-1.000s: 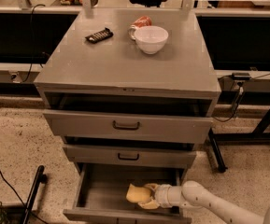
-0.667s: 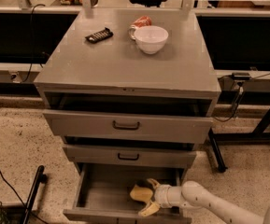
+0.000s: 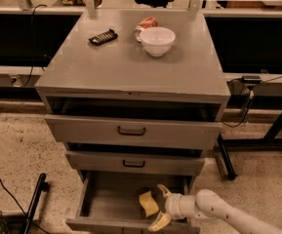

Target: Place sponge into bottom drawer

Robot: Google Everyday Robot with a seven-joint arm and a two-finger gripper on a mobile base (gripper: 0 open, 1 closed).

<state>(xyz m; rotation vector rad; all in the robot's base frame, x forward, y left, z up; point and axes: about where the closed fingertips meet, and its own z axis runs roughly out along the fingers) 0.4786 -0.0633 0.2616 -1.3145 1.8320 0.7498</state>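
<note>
The pale yellow sponge (image 3: 148, 203) lies inside the open bottom drawer (image 3: 106, 204), right of its middle, tilted on the grey floor. My gripper (image 3: 160, 207) reaches into the drawer from the right on a white arm (image 3: 213, 209). Its cream-yellow fingers (image 3: 159, 222) are spread apart, one above and one below the sponge's right end. The sponge sits just left of the fingertips and is not clamped.
The two upper drawers (image 3: 130, 130) with dark handles stand partly pulled out above the bottom one. On the cabinet top are a white bowl (image 3: 156, 41), a red can (image 3: 146, 23) lying behind it and a dark bar-shaped object (image 3: 103, 36). A black pole (image 3: 35, 199) lies on the floor at left.
The gripper fingers have spread apart and let go of the sponge, which now rests in the bottom drawer just left of the fingertips. The arm has barely moved.
</note>
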